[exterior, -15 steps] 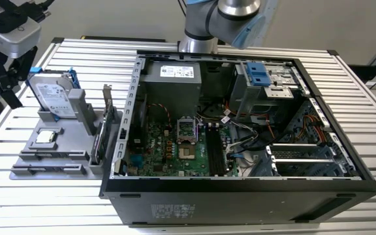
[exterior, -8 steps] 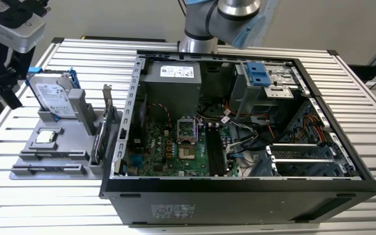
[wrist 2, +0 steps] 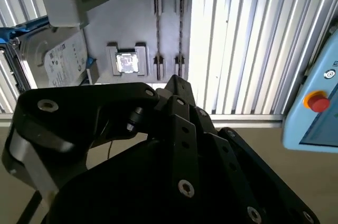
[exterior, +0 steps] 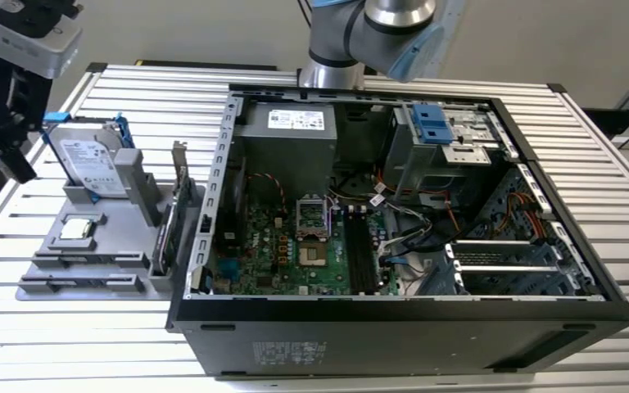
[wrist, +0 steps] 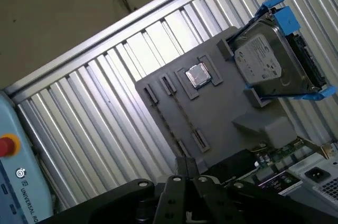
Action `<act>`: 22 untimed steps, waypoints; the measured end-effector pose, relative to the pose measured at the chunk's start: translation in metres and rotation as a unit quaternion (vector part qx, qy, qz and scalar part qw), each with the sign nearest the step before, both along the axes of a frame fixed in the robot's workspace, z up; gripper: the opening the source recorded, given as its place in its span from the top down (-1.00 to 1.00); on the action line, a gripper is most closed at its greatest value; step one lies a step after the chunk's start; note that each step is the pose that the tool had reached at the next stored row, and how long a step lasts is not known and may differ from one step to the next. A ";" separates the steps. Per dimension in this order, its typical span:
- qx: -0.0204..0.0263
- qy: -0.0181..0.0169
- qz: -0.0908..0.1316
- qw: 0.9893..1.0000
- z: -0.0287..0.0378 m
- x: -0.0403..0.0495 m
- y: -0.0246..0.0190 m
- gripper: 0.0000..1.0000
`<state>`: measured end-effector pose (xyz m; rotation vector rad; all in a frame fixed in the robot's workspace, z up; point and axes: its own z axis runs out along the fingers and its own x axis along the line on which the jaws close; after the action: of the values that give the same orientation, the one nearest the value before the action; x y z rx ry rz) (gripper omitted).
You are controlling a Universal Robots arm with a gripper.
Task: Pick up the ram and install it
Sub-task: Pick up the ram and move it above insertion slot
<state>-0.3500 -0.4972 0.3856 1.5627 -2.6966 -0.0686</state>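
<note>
The ram (wrist: 182,114) is a thin dark stick standing on edge in the slots of the grey holder tray (wrist: 222,108); in the second wrist view the ram (wrist 2: 157,34) is a narrow line. In the exterior view the ram (exterior: 163,239) sits at the tray's side nearest the camera. My gripper (exterior: 14,160) hangs high at the exterior view's left, beyond the tray's (exterior: 74,262) far side and apart from the ram. In both wrist views its black fingers (wrist: 185,165) meet at the tip of the gripper (wrist 2: 177,82) with nothing between them.
On the tray also stand a silver hard drive in a blue frame (exterior: 88,160), a square processor chip (exterior: 78,230) and an upright card with a metal bracket (exterior: 181,184). A blue pendant with a red button (wrist 2: 317,102) lies past the table edge.
</note>
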 end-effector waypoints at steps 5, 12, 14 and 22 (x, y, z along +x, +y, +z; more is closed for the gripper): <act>0.000 0.000 0.046 0.999 -0.0001 0.0000 0.0000 1.00; 0.000 0.000 0.109 0.994 -0.0002 0.0000 0.0000 1.00; 0.000 0.000 0.127 0.992 -0.0002 0.0000 0.0000 1.00; 0.000 0.000 0.149 0.989 -0.0002 0.0000 0.0000 -1.00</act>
<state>-0.3501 -0.4971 0.3853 1.9433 -2.4279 -0.0628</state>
